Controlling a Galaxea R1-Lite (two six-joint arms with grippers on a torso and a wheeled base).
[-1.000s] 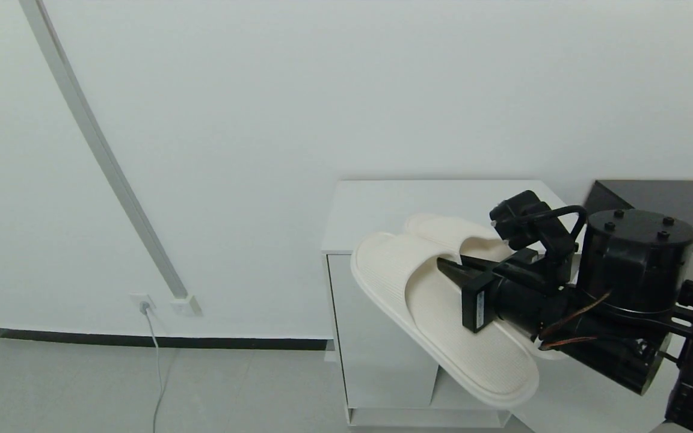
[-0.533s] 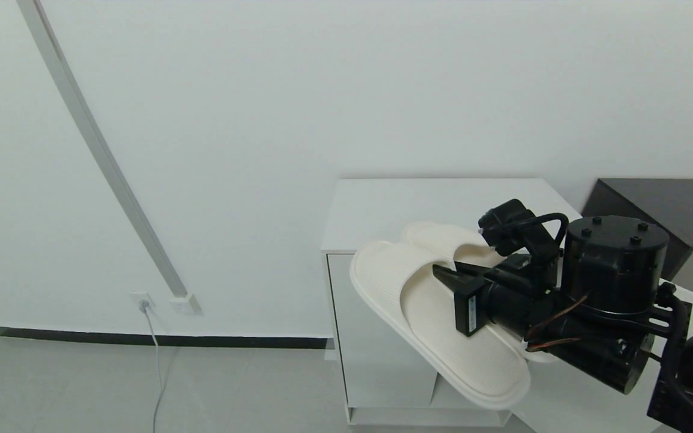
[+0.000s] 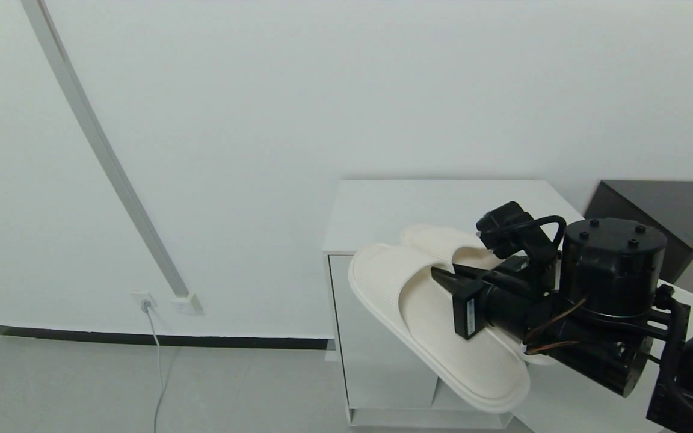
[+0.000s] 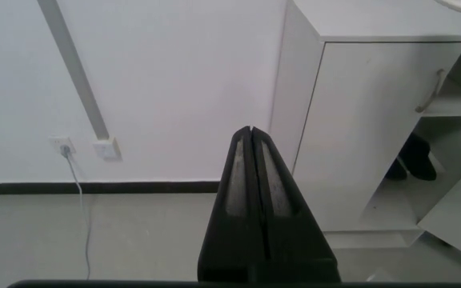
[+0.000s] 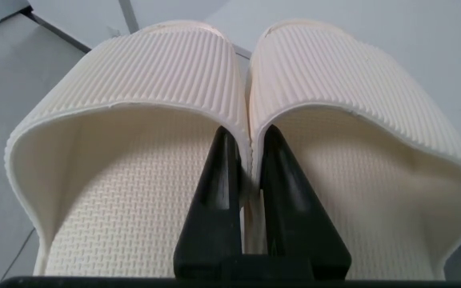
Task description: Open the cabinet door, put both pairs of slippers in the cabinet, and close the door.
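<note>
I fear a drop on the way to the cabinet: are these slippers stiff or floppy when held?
Probably light and stiff: the slippers jut out from the right gripper without sagging. Their ribbed surface looks grippy, yet pinched only at the inner edges, one might slip.

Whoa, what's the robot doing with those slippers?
The robot's right gripper is pinching a pair of cream slippers by their inner straps and holding them up in the air in front of the white cabinet. The cabinet is open on one side, and something dark sits on a shelf inside. The slippers are not in the cabinet yet. The left gripper is shut and holds nothing.
</note>
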